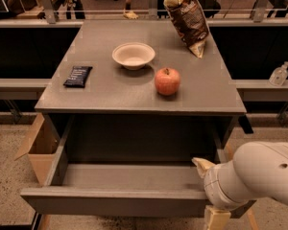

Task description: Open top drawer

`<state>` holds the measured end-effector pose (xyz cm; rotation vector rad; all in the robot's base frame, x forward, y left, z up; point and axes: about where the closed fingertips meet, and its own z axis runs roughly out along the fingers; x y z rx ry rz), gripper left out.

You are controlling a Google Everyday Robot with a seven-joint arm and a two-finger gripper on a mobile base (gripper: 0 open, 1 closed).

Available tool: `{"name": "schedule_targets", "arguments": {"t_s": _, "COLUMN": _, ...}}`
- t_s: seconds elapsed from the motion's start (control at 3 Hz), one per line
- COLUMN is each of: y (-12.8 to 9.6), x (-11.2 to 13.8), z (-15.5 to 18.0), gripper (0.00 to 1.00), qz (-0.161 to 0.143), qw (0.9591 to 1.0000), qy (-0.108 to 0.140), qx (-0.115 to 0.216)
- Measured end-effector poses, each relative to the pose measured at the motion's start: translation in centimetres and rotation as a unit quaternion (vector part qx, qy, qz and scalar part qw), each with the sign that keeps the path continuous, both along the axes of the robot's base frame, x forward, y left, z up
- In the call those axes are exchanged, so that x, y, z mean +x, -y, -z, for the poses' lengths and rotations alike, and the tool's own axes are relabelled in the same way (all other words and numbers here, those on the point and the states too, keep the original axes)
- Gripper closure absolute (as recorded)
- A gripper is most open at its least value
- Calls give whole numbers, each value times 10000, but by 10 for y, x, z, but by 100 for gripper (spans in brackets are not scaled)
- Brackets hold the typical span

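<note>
- The top drawer [120, 200] stands well out from under the tabletop [110, 92]. Its plain grey front is nearest the camera, and its grey box interior is in full view with nothing in it.
- The end effector [209, 191] is at the right end of that front. One tan fingertip [201, 164] sits just inside the drawer above the panel's top edge, and the other shows below and in front of it. It seems to have let go of the panel between the two.
- The step in hand looks like the release after the pull. Going by how much of the box is exposed, the task is nearly or wholly done.
- The next move calls for little more than a clean retreat. The gripper is off-centre at the right end, so a skewed retreat could rack the drawer on its runners.
- The arm [264, 176] comes in low from the lower right. Its bulky white wrist is level with the drawer front and hides the right corner.
- On the tabletop, well clear of the work, are an apple [167, 80], a pale bowl [133, 55], a dark packet [78, 75] and a chip bag [187, 16] leaning at the back.
- A cardboard box [36, 150] stands on the floor to the left.
</note>
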<state>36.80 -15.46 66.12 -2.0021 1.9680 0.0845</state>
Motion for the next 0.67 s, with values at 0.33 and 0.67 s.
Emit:
{"name": "schedule_targets", "arguments": {"t_s": 0.33, "y": 1, "x": 1, "z": -6, "gripper": 0, "qz": 3, "qw": 10000, "qy": 90, "qx": 7}}
{"name": "schedule_targets", "arguments": {"t_s": 0.67, "y": 1, "x": 1, "z": -6, "gripper": 0, "qz": 4, "qw": 10000, "qy": 98, "qx": 8}}
